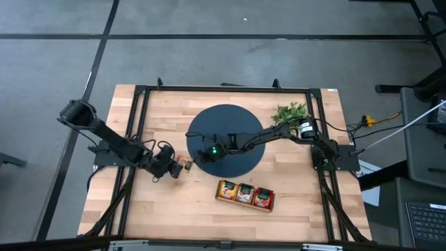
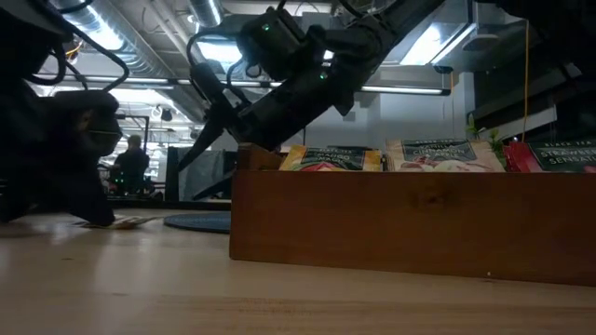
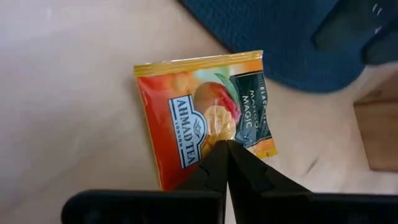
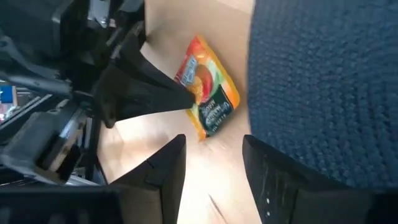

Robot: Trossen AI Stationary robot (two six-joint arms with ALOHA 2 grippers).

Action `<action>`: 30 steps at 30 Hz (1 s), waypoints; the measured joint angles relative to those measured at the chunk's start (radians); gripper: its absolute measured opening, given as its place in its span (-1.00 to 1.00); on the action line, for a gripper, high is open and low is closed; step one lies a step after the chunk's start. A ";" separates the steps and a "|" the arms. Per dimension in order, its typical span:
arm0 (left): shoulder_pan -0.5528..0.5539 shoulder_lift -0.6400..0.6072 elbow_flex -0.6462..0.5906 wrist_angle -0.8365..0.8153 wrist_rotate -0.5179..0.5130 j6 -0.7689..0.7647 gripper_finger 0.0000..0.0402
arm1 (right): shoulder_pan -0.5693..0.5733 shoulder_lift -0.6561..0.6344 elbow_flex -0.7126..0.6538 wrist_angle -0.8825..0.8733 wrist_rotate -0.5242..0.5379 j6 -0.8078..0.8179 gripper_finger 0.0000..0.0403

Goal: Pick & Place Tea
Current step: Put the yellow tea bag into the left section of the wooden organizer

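An orange-yellow tea packet lies flat on the wooden table, just left of the dark round mat. My left gripper is shut, its tips on the packet's printed face. My right gripper reaches across the mat from the right. It stands open over the mat's left edge, short of the packet and touching nothing. More tea packets stand upright in the brown wooden tray. My left gripper has its shut fingertips on the middle of the packet's printed face. The fingers come slanting down from the table's left. The packet lies flat on the table under them and is not pinched.
The three-compartment tray sits near the table's front, right of centre, with orange, green-and-white and red packets in it. A small green plant stands at the back right. A black frame borders the tabletop.
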 joint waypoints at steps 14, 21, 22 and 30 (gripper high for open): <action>0.080 0.069 0.031 0.057 -0.010 0.002 -0.98 | -0.007 0.004 0.000 -0.088 0.004 -0.002 -0.20; 0.129 0.123 0.040 0.138 0.039 0.089 -0.98 | -0.010 0.030 0.000 -0.074 0.000 0.000 -0.20; 0.132 0.126 0.040 0.148 0.043 0.093 -0.98 | -0.011 0.038 0.002 -0.055 0.002 0.001 -0.20; 0.136 0.125 0.038 0.177 0.067 0.115 -0.98 | -0.020 0.068 0.003 0.060 0.022 0.025 -0.20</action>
